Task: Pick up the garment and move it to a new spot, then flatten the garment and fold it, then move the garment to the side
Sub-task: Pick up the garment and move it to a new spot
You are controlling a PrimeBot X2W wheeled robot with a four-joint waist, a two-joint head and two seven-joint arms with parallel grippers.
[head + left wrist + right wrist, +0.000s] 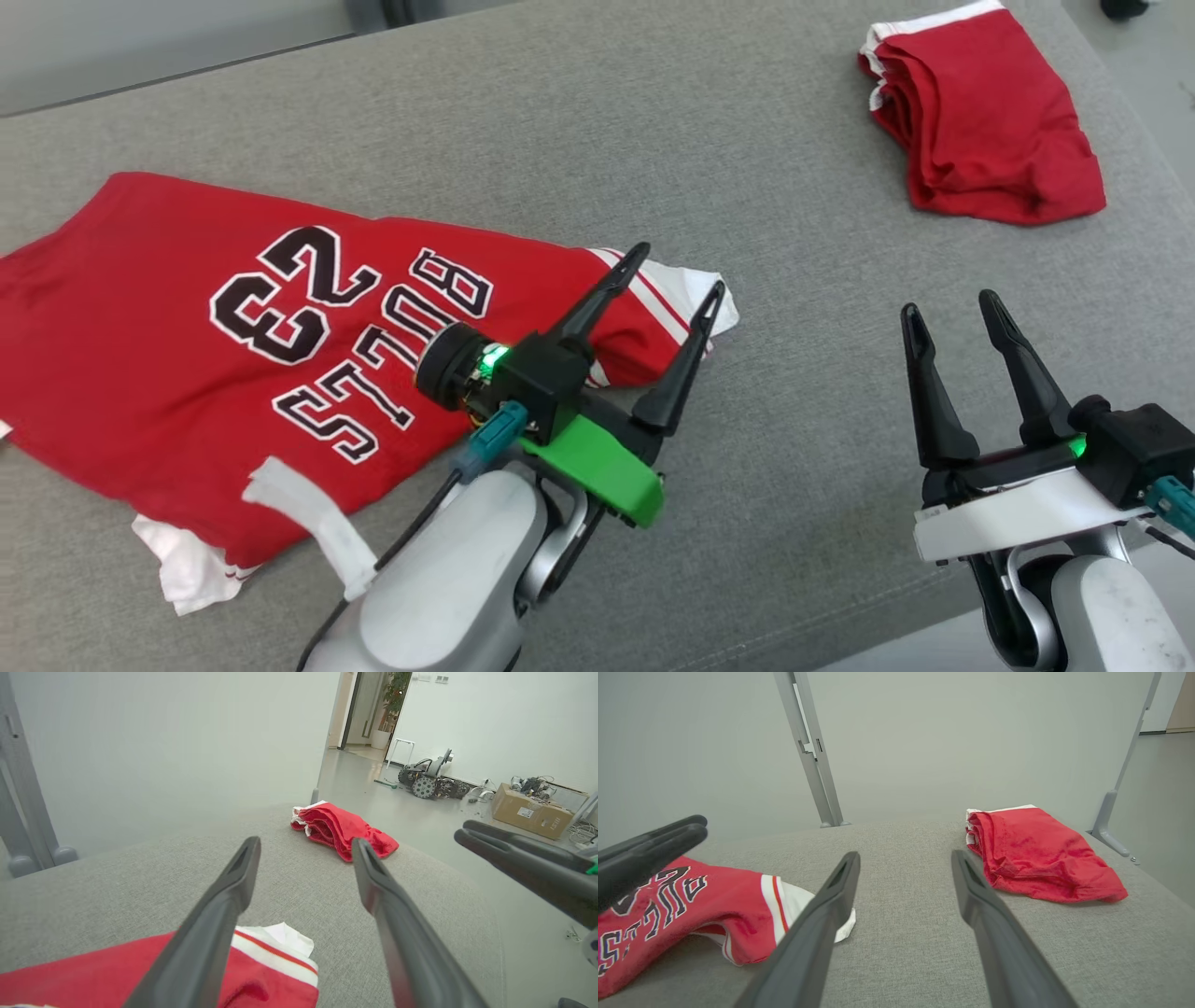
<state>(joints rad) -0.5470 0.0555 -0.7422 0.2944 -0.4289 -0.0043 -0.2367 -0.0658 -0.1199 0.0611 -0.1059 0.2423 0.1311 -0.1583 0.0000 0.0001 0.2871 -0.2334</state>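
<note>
The left pincer [681, 266] has its fingers spread wide and grasps nothing. The white-trimmed corner of the red jersey [187, 327] lies just under its tips, and the rest stretches away to its left. Its arm reaches in low, slanted to the right. The right pincer [948, 303], also spread and empty, hovers over the bare grey cushion [653, 121]. Beyond it lies a folded red garment [990, 131], near the cushion's right edge.
</note>
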